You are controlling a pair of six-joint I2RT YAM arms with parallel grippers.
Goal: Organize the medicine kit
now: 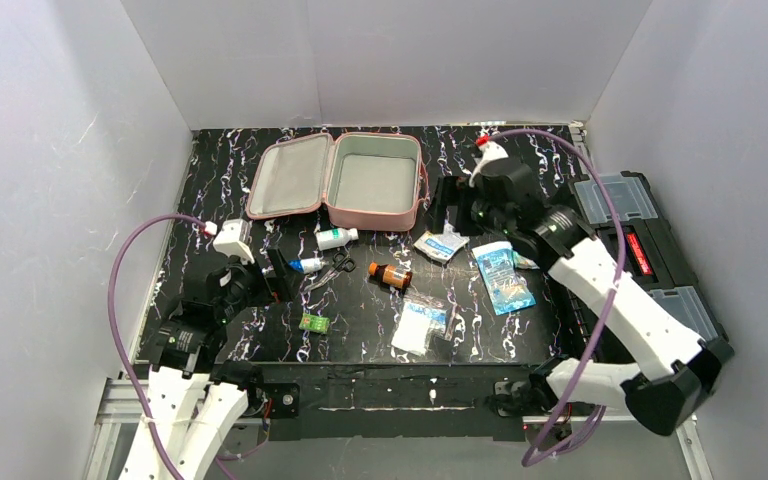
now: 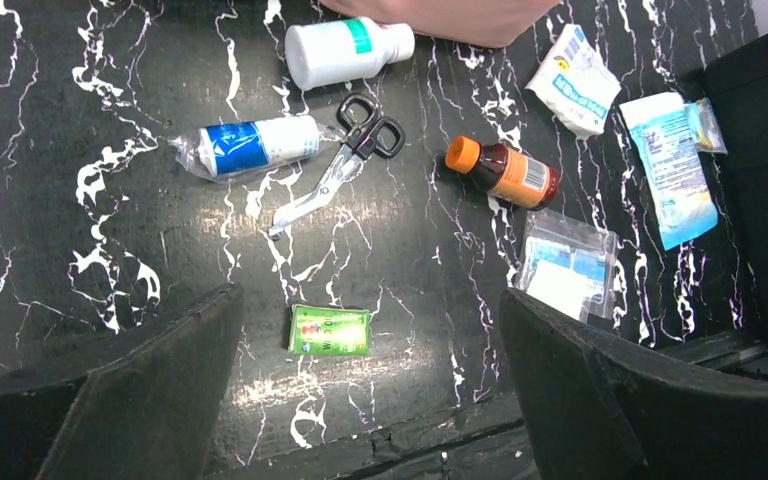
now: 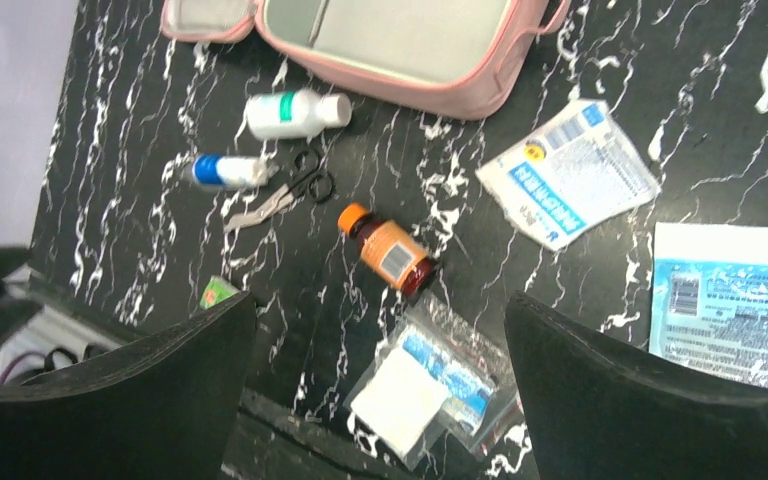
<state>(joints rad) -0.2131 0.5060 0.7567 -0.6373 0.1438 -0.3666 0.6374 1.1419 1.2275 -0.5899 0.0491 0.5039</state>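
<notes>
The pink medicine kit [image 1: 422, 190] lies open at the back, its grey lining empty and its lid [image 1: 290, 178] flat to the left. In front lie a white bottle [image 1: 336, 238], a blue-white tube [image 1: 308, 264], scissors [image 1: 340, 262], an orange-capped brown bottle [image 1: 391, 274], a green packet [image 1: 313, 323], a clear bag of gauze [image 1: 420, 325], a white packet [image 1: 440, 244] and a light blue packet [image 1: 503, 277]. My left gripper [image 2: 370, 300] is open and empty above the table, left of the blue-white tube. My right gripper [image 3: 380, 300] is open and empty, high by the kit's right front corner.
A black toolbox [image 1: 640, 250] with clear compartments stands along the right edge, under my right arm. White walls close in the table on three sides. The table's front edge [image 2: 440, 440] runs just below the green packet.
</notes>
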